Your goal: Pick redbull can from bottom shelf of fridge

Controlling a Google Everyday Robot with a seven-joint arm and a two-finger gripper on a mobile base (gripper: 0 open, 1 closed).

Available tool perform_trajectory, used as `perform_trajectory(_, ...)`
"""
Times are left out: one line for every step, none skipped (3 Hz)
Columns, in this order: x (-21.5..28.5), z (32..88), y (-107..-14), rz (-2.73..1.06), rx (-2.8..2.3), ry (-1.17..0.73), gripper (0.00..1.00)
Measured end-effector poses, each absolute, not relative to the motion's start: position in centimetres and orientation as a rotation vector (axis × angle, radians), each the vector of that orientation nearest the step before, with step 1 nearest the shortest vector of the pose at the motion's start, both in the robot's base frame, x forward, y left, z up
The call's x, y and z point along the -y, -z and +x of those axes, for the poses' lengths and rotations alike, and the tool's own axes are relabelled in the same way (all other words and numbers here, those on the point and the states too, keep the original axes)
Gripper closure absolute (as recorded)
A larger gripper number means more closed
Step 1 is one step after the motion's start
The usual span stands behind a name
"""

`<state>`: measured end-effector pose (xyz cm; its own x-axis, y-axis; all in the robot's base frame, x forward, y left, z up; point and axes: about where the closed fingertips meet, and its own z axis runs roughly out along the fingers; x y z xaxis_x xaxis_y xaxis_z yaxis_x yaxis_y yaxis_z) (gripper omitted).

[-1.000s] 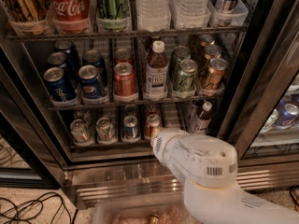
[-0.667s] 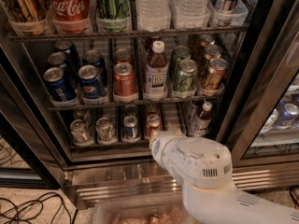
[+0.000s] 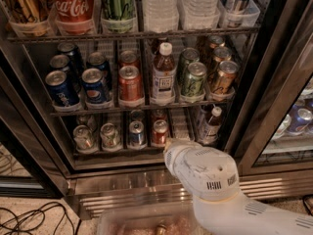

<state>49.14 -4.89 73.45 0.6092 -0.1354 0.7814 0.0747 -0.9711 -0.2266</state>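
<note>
The redbull can (image 3: 136, 132), small and slim with a blue and silver body and a silver top, stands upright at the front edge of the bottom shelf (image 3: 180, 126). This shelf is the lowest wire rack of the tall, dark-framed fridge (image 3: 240, 112), a surface cut into narrow lanes by clear dividers. The can sits in the third lane from the left front corner. A small silver can (image 3: 110, 135) is just beside it on the left and a small red can (image 3: 160, 131) just beside it on the right.

The white arm's gripper (image 3: 169, 145) is at the front edge of the surface, close in front of the red can and one lane right of the target. The wrist housing hides its end, so I cannot tell whether it is spread or closed.

The can is probably thin aluminium: stiff enough if full, light for its height, and easily dented by a hard squeeze. Its smooth wall, likely cold and perhaps damp, would be slippery. The best hold looks to be square across the middle of the body, below the tapered top. The neighbours and dividers leave little room on either side, so the can should come straight out over the front edge.
</note>
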Motion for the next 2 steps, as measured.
perform_trajectory(6.1, 50.9, -71.1, -2.641, 0.027, 1.358, 1.0)
perform_trajectory(5.9, 52.5, -68.2, -2.654, 0.093, 1.424, 1.0)
